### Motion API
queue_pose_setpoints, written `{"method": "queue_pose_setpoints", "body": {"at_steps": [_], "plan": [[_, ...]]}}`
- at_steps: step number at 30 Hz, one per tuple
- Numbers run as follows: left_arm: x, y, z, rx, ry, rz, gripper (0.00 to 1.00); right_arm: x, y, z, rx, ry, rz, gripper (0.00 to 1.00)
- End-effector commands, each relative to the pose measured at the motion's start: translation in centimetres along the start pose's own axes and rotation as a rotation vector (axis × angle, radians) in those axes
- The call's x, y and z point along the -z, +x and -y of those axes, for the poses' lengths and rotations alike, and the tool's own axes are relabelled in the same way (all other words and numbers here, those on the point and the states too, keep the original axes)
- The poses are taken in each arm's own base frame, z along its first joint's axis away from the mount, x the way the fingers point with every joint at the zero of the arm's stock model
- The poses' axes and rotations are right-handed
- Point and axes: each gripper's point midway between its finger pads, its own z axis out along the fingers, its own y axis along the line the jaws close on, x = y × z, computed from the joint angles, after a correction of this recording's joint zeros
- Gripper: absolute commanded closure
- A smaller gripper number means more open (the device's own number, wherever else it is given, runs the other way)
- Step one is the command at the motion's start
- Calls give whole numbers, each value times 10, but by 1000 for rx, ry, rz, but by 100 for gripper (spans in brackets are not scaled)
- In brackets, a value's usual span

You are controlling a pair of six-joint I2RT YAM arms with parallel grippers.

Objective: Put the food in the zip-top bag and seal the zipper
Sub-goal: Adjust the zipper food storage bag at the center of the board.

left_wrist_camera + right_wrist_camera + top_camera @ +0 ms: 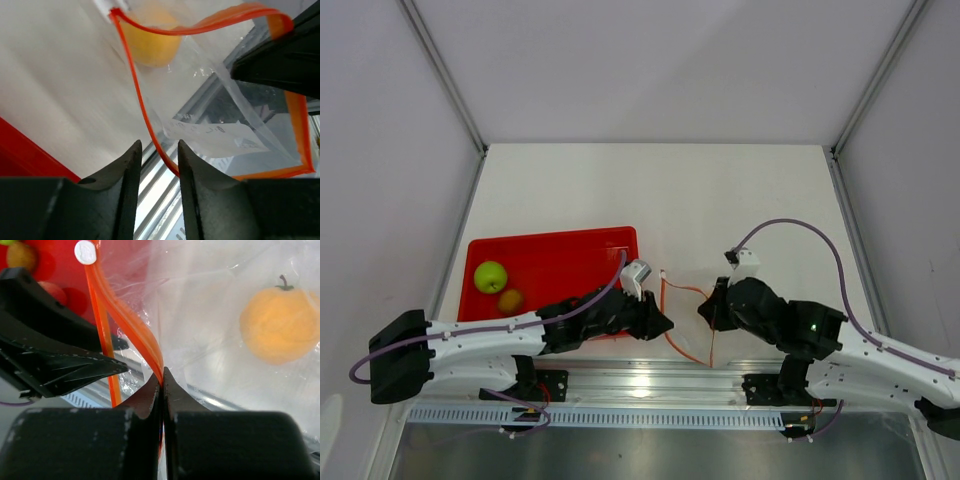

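Right gripper [162, 379] pinching zipper [131, 322], fruit [277, 330] bagged

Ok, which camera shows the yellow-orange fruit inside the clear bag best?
Right wrist: the yellow-orange fruit shows nearly whole, stem included, through the zip-top bag. Left wrist catches only part, blurred, at its top edge. In the top view I cannot make it out.

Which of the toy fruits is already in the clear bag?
The yellow-orange fruit with the stalk, seen through the clear bag. The green apple and the small brown fruit lie in the red tray.
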Motion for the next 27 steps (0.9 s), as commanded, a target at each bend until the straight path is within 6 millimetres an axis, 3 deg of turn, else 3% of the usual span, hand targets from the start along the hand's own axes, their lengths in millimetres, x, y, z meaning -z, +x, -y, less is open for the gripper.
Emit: {"method": "queue_pose_setpoints", "body": {"at_steps": [1, 3, 6, 12, 13, 14, 15, 17, 19, 22, 27], "plan": [[0, -24, 31, -23, 96, 60, 65, 4, -13, 4, 37, 56, 33, 100], [1, -27, 35, -34, 106, 61, 81, 2, -16, 11, 66, 102, 39, 100], [2, -27, 36, -43, 114, 59, 97, 2, -19, 17, 100, 136, 52, 100], [10, -38, 46, -58, 138, 78, 100, 1, -26, 21, 167, 154, 81, 100], [11, -39, 47, -58, 141, 82, 99, 1, -26, 21, 176, 154, 80, 95], [13, -41, 49, -57, 146, 88, 99, 1, -26, 21, 181, 154, 75, 71], [13, -43, 51, -59, 149, 91, 99, 0, -25, 21, 189, 156, 72, 55], [13, -44, 53, -64, 156, 92, 99, 0, -24, 19, 193, 147, 67, 35], [12, -47, 56, -68, 158, 95, 99, -1, -25, 19, 195, 147, 70, 27], [9, -51, 60, -73, 158, 96, 99, 1, -28, 17, 184, 135, 86, 1], [5, -53, 61, -84, 147, 84, 99, 9, -44, 13, 130, 89, 178, 1]]}}
